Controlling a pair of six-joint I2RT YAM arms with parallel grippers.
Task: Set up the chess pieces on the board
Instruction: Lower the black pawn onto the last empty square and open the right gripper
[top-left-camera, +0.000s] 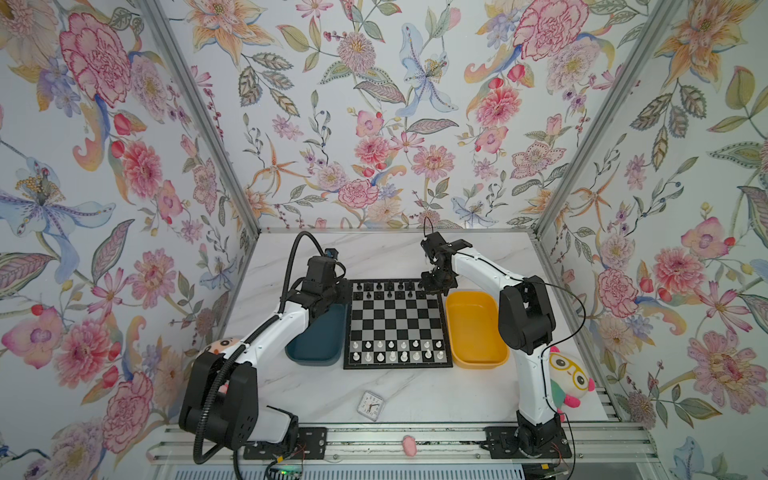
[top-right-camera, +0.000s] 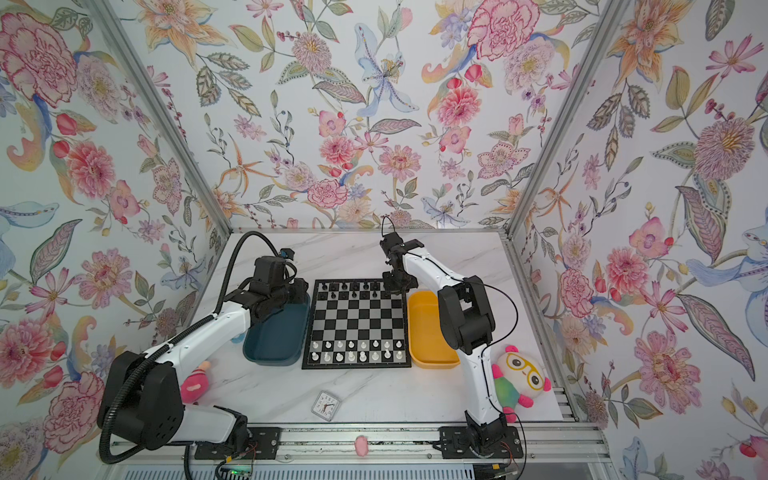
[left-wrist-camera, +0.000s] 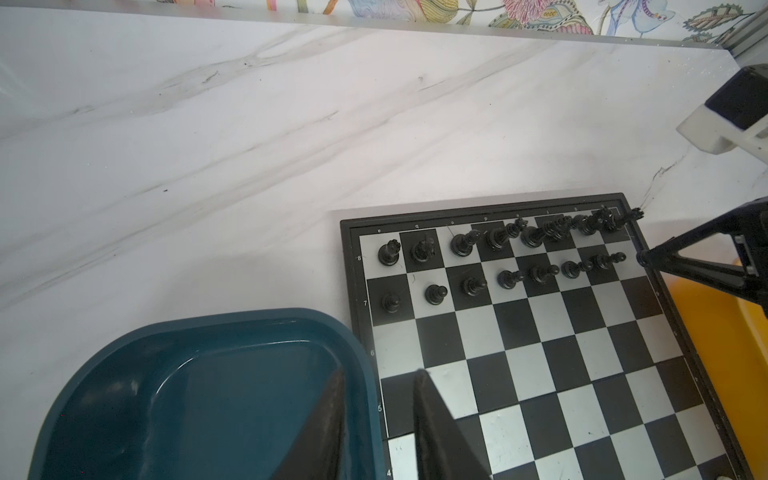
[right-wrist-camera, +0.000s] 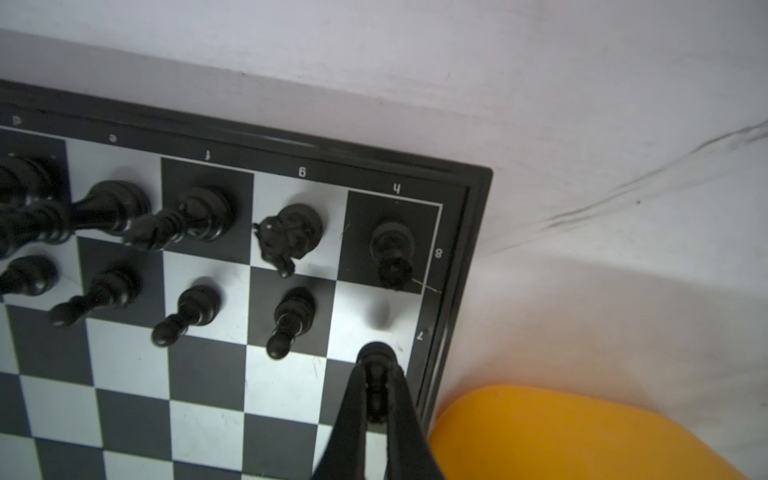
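Right gripper (right-wrist-camera: 377, 374): clamps a tiny black plastic pawn (right-wrist-camera: 376, 353) over the far-right corner of the flat black-and-silver checked chessboard (right-wrist-camera: 208, 374). Left gripper (left-wrist-camera: 380, 374): hangs slightly parted, empty.

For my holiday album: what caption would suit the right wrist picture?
The right tool holds a black pawn over bare square h7 of the board, yellow tray alongside.

- Both top views are bright and evenly lit, their edges bent by the wide lens.
- The glossy dark teal plastic tray (left-wrist-camera: 232, 399) carries pale glare.
- The right wrist view is soft; several small black plastic chess pieces (right-wrist-camera: 37, 220) look smeared.
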